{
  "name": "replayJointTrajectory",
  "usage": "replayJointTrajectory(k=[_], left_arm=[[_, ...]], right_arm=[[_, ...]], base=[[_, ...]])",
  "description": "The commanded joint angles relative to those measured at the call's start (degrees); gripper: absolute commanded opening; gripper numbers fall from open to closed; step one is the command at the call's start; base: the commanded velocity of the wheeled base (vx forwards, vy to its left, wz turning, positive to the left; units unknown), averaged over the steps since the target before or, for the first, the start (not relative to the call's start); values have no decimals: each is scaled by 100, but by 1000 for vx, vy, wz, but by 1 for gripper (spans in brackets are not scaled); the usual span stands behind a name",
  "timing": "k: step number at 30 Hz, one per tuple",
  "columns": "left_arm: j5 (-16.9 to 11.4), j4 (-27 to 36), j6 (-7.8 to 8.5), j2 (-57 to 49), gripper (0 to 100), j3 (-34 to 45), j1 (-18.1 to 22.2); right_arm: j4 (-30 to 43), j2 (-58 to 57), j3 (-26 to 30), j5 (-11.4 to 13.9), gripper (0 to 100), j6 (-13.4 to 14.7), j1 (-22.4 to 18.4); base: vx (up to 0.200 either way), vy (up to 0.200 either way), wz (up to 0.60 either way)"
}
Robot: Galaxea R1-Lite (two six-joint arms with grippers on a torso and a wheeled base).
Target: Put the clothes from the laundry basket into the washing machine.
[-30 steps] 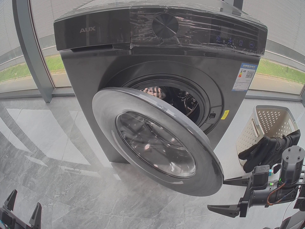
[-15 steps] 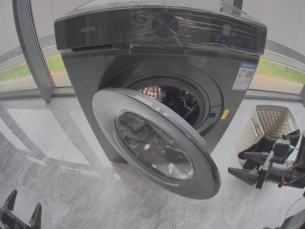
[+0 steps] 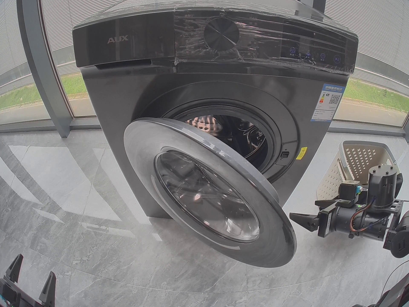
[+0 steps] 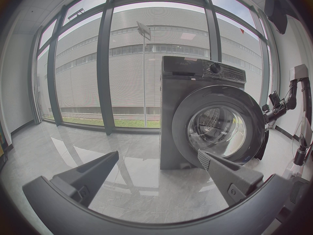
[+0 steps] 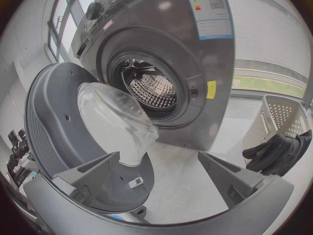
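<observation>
The grey washing machine (image 3: 128,90) stands with its round door (image 3: 208,192) swung open and the drum (image 5: 150,88) exposed. To its right on the floor sits the white perforated laundry basket (image 3: 362,158), with dark clothes (image 5: 280,150) draped over its front rim. My right gripper (image 3: 304,209) hangs open and empty just right of the door's edge, in front of the basket, pointing left. Low at the near left, my left gripper (image 3: 30,273) is open and empty, far from the machine.
Glossy grey floor tiles (image 3: 64,184) spread to the left and in front of the machine. Tall windows and a dark pillar (image 3: 42,65) stand behind it. The open door juts out toward me, between the two arms.
My right gripper drew back to the right from the door's edge, then swung left toward it, staying open and empty. The door edged slightly further open. The left arm kept still.
</observation>
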Motion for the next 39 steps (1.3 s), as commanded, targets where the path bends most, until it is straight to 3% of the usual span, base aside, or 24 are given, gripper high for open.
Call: replayJointTrajectory(k=[1,8,14,18,21,32,39], left_arm=[[0,-2,-3,-104,100,101,0],[0,-2,-3,-104,100,101,0],[0,-2,-3,-104,100,101,0],[0,-2,-3,-104,100,101,0],[0,-2,-3,-104,100,101,0],[0,-2,-3,-104,100,101,0],[0,-2,-3,-104,100,101,0]], right_arm=[[-288,604,109,-104,100,-14,493],[-578,613,407,-218,100,21,1091],[-806,657,460,-236,100,30,1003],[-1017,973,179,-702,100,83,836],[-1290,1246,-32,-851,100,215,818],[-1439,2617,-1060,-869,100,311,467],[-1439,3030,-1324,-860,100,302,678]], base=[[0,0,0],[0,0,0],[0,0,0],[0,0,0],[0,0,0],[-109,0,0],[0,0,0]])
